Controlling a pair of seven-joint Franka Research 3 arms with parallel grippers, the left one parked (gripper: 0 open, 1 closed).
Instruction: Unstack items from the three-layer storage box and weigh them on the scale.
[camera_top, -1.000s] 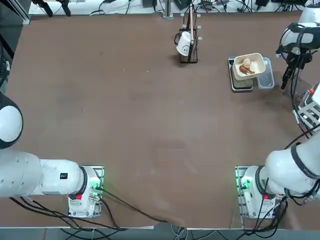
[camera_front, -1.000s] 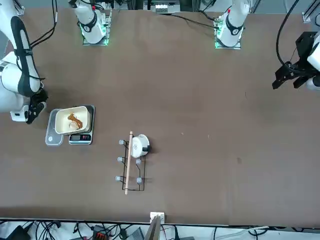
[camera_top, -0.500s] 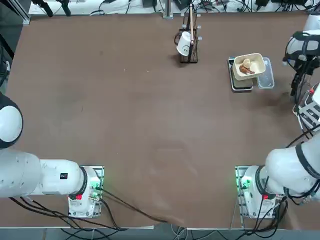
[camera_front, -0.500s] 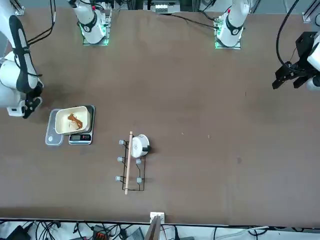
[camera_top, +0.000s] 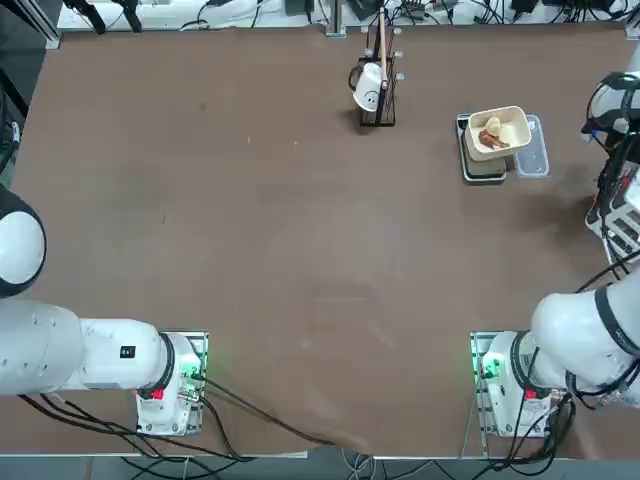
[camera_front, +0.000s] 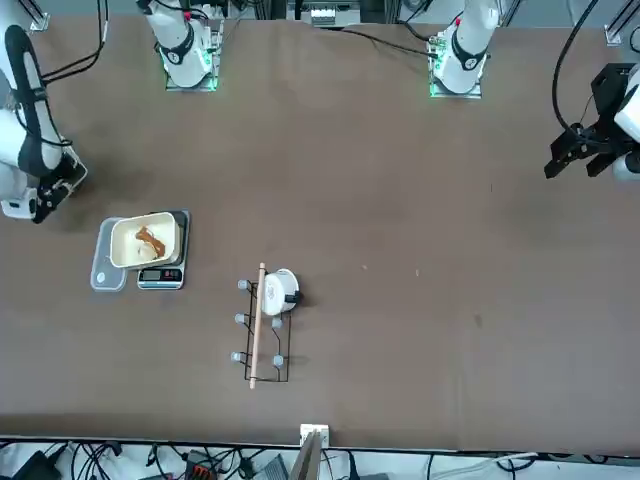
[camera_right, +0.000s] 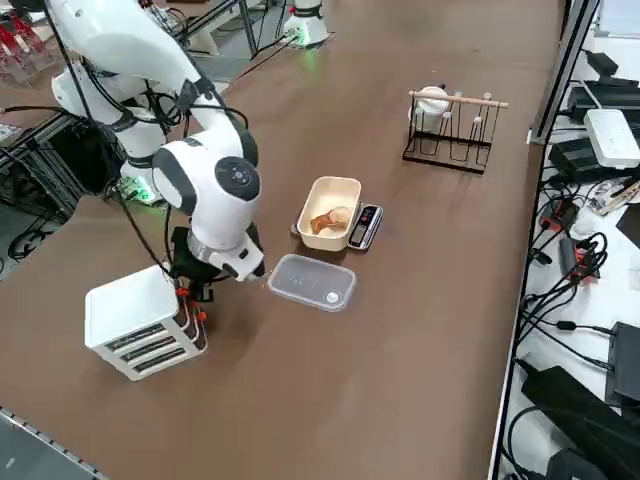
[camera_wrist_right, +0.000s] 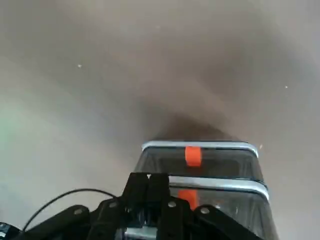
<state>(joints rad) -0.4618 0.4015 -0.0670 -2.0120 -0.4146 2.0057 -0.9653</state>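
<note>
Brown table, with a cream tray (camera_right: 331, 240) of food pieces (camera_right: 326, 222) on the scale (camera_right: 366, 227).
Right gripper (camera_wrist_right: 145, 178), clenched, hovers by the storage box (camera_right: 145, 322).

White rounded arm, dark joint bands, black cables, 2 black fingers (camera_wrist_right: 162, 192).

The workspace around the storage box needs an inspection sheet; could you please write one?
Surface: brown table, small pale specks
Storage box: upright, near the table's edge
Scale: under the cream tray
Items: orange-brown piece and whitish piece, both in the tray
Clutter: clear lid-like container beside the scale; wire rack with white cup
Right end effector: shut, at the storage box
Cables: along the arm, onto the table
People: nothing seen
</note>
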